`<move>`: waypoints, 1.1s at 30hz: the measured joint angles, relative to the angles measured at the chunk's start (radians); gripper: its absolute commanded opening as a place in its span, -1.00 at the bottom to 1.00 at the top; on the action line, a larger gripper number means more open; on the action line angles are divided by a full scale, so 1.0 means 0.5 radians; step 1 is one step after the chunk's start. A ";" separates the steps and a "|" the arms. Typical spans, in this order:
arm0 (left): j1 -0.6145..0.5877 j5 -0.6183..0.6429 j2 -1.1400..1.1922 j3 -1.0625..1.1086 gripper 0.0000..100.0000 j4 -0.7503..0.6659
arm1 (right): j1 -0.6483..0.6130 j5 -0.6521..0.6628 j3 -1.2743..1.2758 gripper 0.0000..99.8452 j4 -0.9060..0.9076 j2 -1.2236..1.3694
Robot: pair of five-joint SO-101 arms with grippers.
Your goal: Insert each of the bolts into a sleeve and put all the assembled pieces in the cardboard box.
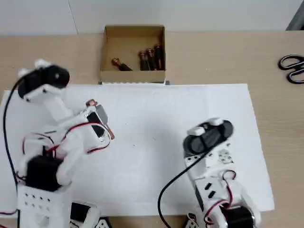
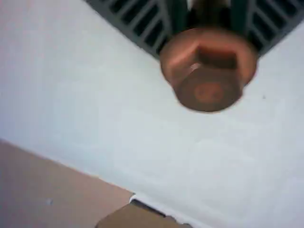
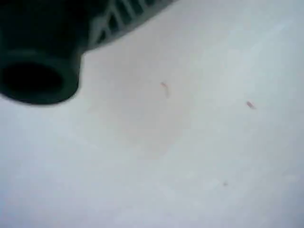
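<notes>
A copper bolt (image 2: 209, 71) is clamped in my left gripper (image 2: 209, 12), its hex head pointing out over the white sheet. From above, the bolt head (image 1: 91, 102) shows at the tip of the left gripper (image 1: 96, 114), below the box's left corner. My right gripper (image 3: 71, 28) is shut on a black sleeve (image 3: 38, 78), whose open bore faces the camera just above the sheet. The right arm (image 1: 209, 135) covers that sleeve from above. The cardboard box (image 1: 133, 76) at the back holds several assembled pieces (image 1: 151, 58).
A white paper sheet (image 1: 156, 142) covers the table's middle, with bare sheet between the two arms. Black scissors (image 1: 292, 68) lie at the far right edge. A corner of the box (image 2: 128, 218) shows beyond the sheet's edge in the left wrist view.
</notes>
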 measured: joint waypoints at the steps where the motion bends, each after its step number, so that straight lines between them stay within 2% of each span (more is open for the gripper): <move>1: 0.000 0.037 -0.068 0.095 -0.99 -0.074 | -0.061 0.000 0.025 -1.00 -0.018 -0.006; 7: 0.000 0.077 -0.485 0.647 -0.99 -0.559 | -0.414 0.000 0.144 -1.00 -0.114 -0.015; 10: 0.089 0.080 -0.697 0.878 -0.99 -0.694 | -0.552 0.000 0.175 -1.00 -0.123 -0.015; 14: 0.282 0.080 -0.939 1.105 -0.99 -0.724 | -0.718 0.000 0.184 -1.00 -0.126 -0.015; 19: 0.399 -0.012 -1.132 1.227 -0.99 -0.724 | -0.884 0.000 0.184 -1.00 -0.126 -0.015; 33: 0.506 -0.055 -1.237 1.246 -0.99 -0.730 | -0.927 0.000 0.252 -1.00 -0.126 -0.018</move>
